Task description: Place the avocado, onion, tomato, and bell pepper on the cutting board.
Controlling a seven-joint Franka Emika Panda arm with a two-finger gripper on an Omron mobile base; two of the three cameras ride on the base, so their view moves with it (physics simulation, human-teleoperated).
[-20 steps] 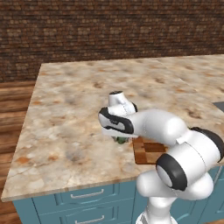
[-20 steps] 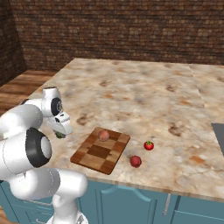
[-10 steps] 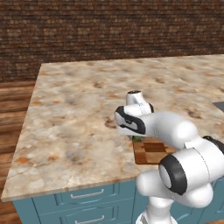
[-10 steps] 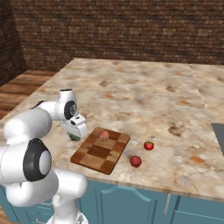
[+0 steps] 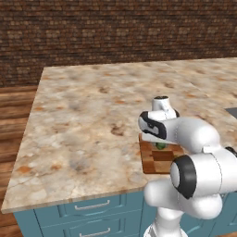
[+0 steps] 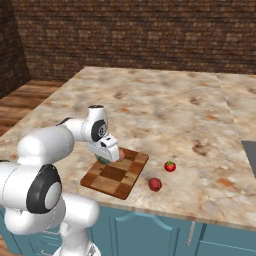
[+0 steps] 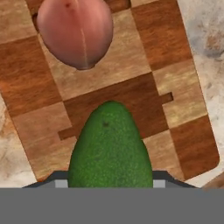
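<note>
A: Status of the end effector [image 6: 104, 159]?
B: Clamped on the avocado [image 7: 110, 146]. Positioned above the cutting board [image 6: 116, 173], over the board's end nearest the arm. Fingertips visible on either side of the fruit in the hand view.

A: Avocado location relative to the cutting board?
B: Held over the board, green body visible below the hand in the right base view. Contact with the wood: cannot tell. Seen as a small green patch [image 5: 160, 145] over the board, towards its back, in the left base view.

A: Onion?
B: Resting on the cutting board [image 7: 144, 92], pale pink, just beyond the avocado in the hand view [image 7: 75, 31]. Mostly hidden behind the hand in the right base view, a sliver showing [image 6: 121, 154].

A: Other produce?
B: Tomato [image 6: 170, 166] off the board, on the tabletop [image 6: 165, 115], just past the board's far long side. Dark red ball [image 6: 155, 184] also off the board, near the board's front corner, closer to the tabletop edge than the tomato.

A: Cutting board placement?
B: Flat on the tabletop near its front edge, checker pattern visible, partly covered by the arm in the left base view [image 5: 162, 159].
</note>
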